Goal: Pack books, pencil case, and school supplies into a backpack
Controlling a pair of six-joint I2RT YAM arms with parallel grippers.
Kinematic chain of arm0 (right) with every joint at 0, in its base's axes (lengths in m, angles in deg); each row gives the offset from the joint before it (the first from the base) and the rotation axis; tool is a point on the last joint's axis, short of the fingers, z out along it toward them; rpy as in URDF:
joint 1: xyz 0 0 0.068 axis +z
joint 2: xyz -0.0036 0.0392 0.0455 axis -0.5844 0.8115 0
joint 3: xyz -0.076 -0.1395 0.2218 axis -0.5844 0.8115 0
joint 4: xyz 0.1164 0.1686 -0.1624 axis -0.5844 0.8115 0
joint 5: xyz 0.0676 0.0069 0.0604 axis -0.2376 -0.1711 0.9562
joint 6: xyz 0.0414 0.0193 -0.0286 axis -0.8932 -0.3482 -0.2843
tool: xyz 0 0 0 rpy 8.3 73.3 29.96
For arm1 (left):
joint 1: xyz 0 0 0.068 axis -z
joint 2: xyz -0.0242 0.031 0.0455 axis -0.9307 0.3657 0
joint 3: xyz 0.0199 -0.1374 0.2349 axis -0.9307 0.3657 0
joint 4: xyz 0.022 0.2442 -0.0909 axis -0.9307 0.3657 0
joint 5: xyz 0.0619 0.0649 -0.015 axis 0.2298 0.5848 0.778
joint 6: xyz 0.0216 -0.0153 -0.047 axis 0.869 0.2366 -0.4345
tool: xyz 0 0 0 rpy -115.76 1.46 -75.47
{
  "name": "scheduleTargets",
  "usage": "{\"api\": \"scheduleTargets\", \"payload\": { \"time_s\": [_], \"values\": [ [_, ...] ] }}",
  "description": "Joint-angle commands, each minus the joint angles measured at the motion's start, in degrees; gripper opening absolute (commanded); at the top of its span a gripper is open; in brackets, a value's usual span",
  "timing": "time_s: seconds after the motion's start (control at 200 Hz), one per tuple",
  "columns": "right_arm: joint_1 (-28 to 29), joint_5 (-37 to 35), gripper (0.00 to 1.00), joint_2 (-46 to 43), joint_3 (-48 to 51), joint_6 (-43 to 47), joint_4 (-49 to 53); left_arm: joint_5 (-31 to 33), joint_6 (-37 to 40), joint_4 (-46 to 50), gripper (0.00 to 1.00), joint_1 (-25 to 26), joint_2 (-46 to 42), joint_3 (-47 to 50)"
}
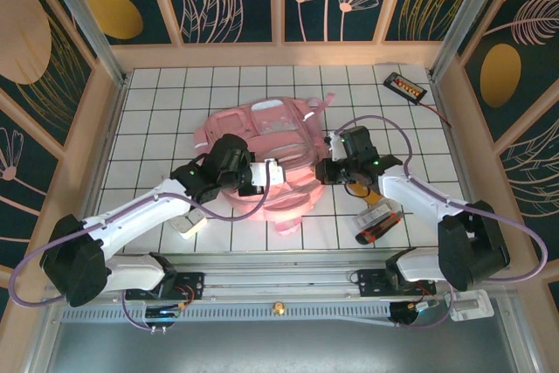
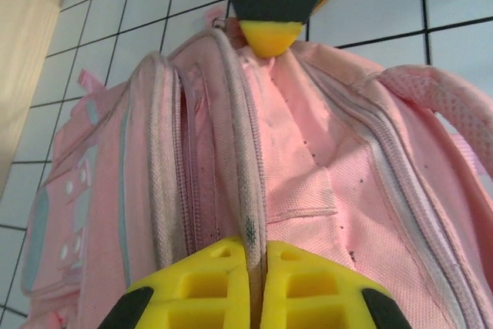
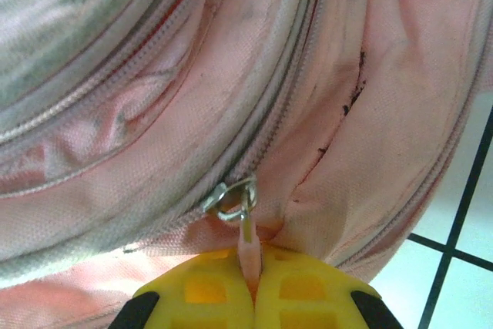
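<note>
1. The left claw [image 2: 256, 267] is clenched on a zipper-edge ridge of the backpack [image 2: 308, 152], which stretches ahead of it, likely to anchor the fabric.
2. The right claw [image 3: 250, 279] pinches the zipper pull [image 3: 231, 204] right at its tips, probably to open the bag.

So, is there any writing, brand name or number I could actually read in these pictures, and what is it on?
No text here can be read.
On the black device: any markings are too small.
On the backpack: small white shapes on the front, blurred, no letters legible.
On the wrapped pack: any print is too small.
</note>
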State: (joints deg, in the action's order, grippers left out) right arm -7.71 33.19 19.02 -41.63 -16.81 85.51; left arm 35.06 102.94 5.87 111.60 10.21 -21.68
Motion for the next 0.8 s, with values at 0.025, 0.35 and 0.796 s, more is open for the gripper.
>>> {"api": "scheduleTargets", "payload": {
  "time_s": [0.025,0.35,0.796],
  "values": [
    [2.94,-7.46,0.00,0.18,-0.49,-3.30,-3.54,12.39,-1.07,-12.42,0.30,-3.23,0.87,-0.12],
    [13.89,-7.12,0.00,7.89,0.62,-20.31,-21.65,2.04,-3.39,-8.73,0.89,-7.37,5.77,-6.81],
    [17.87,-3.84,0.00,12.79,-7.79,-6.30,-9.63,-0.76,5.66,-6.08,0.91,-6.26,0.52,3.61]
  ]
}}
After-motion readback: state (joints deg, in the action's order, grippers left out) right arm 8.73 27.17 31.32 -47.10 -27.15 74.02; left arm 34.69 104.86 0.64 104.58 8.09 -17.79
